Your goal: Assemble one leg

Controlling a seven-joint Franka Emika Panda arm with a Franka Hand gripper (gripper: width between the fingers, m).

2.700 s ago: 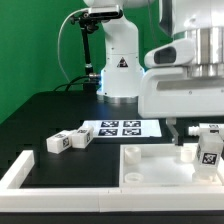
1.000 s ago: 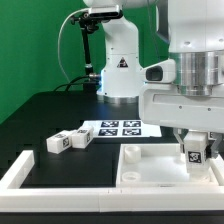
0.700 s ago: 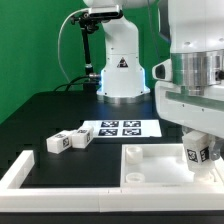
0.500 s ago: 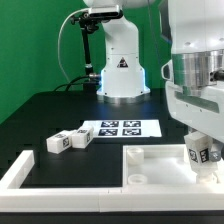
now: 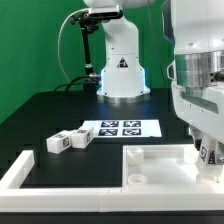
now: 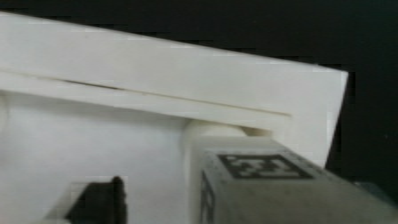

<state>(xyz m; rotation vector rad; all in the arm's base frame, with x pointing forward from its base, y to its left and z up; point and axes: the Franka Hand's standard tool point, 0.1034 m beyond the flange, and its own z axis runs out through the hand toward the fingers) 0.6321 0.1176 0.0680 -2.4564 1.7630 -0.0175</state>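
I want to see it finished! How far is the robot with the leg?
Not much looks done: only one leg stands on its own on the big flat white square panel. Right now the gripper is open around that small white tagged plastic leg upright at the panel's corner on the exterior view's right. Whether it is fixed in, I cannot tell. Two loose white legs lie on the black table.

leg (image 5: 208, 153) at panel (image 5: 150, 166) corner, marker board (image 5: 120, 128) behind

I read no text or numbers, only a warning triangle on robot base (image 5: 121, 64), fiducial tags on marker board (image 5: 121, 128), loose legs (image 5: 57, 143), leg (image 6: 267, 172)
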